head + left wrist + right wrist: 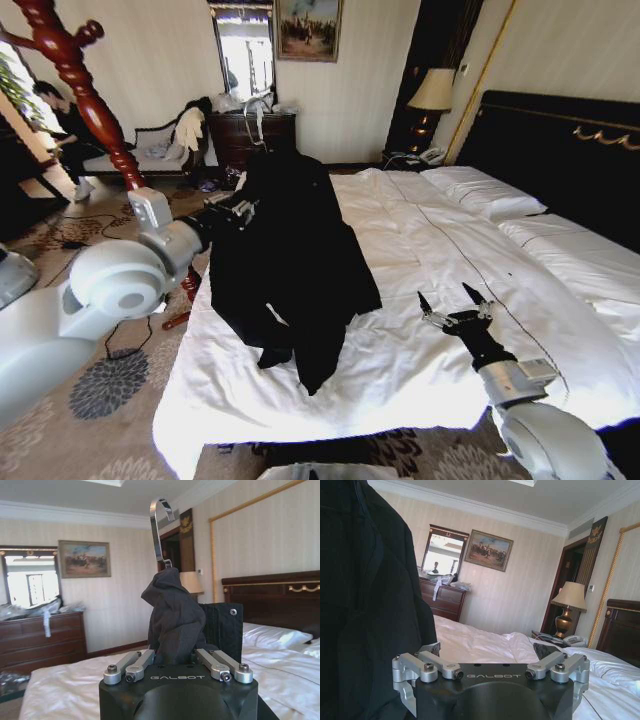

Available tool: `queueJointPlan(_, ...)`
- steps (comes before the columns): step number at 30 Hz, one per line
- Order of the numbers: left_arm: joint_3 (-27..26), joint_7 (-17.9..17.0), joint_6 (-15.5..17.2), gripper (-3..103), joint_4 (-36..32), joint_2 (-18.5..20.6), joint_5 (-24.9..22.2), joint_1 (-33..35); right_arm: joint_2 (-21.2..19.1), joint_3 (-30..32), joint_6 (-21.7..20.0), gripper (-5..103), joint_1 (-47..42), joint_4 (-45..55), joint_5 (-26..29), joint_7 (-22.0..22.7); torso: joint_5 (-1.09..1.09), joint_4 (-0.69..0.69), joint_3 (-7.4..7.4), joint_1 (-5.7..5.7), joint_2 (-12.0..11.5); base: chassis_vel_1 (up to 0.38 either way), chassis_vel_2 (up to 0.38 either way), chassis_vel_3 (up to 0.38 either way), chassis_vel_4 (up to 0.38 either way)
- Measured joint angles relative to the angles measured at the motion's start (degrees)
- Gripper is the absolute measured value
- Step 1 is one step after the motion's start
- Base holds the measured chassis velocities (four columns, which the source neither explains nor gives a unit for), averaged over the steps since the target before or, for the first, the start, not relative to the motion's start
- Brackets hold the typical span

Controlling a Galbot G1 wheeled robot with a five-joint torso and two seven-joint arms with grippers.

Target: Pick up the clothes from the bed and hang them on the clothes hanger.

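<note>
The clothes (pixel 290 250), a large black coat, hang lifted at the bed's left side, with the lower folds still resting on the white duvet. A silver wire hook (pixel 258 115) stands up from the collar. My left gripper (pixel 235 210) is shut on the coat just below that collar. In the left wrist view the bunched black fabric (pixel 172 615) rises from between the fingers of the left gripper (pixel 175 662), with the hook (pixel 160 530) on top. My right gripper (pixel 455 300) is open, low over the bed (pixel 450 240), to the right of the coat (pixel 365 605). The red-brown clothes hanger (pixel 70 65) stands at the upper left.
A black headboard (pixel 560 150) closes the right side. A dark dresser (pixel 255 135) with a mirror and a lamp (pixel 432 95) stand along the far wall. Left of the dresser, a chair (pixel 165 145) carries pale garments. Cables lie on the carpet (pixel 110 385) by the bed's left edge.
</note>
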Motion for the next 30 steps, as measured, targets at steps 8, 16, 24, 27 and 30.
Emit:
queueJointPlan(8,0.7,-2.4,3.8,20,4.1,-1.2,-3.3,-4.3,0.0,0.0,0.0,100,0.0,0.0,0.0,0.0,0.0,0.0,0.0,0.0,0.0,0.0,0.0,0.0,0.0)
queueJointPlan(16,0.5,-2.7,6.1,20,6.5,-1.4,-4.8,-6.6,0.0,0.0,-0.1,100,0.0,0.0,0.0,0.0,0.0,0.0,0.0,0.0,0.0,0.0,0.0,0.0,0.0)
queueJointPlan(24,0.2,-5.0,9.2,20,8.7,-3.3,-6.2,-8.8,0.0,0.0,-0.1,100,0.0,0.0,0.0,0.0,0.0,0.0,0.0,0.0,0.0,0.0,0.0,0.0,0.0)
queueJointPlan(27,0.1,-5.0,9.7,20,10.9,-4.7,-6.6,-10.6,0.0,0.0,-0.1,100,0.0,0.0,0.0,0.1,0.0,0.0,0.0,0.0,0.0,0.0,0.0,0.0,0.0)
queueJointPlan(30,0.6,-5.0,10.0,20,12.9,-5.6,-7.0,-12.4,0.0,0.0,-0.1,100,0.0,0.0,0.0,0.1,0.0,0.0,0.0,0.0,0.0,0.0,0.0,0.0,0.0)
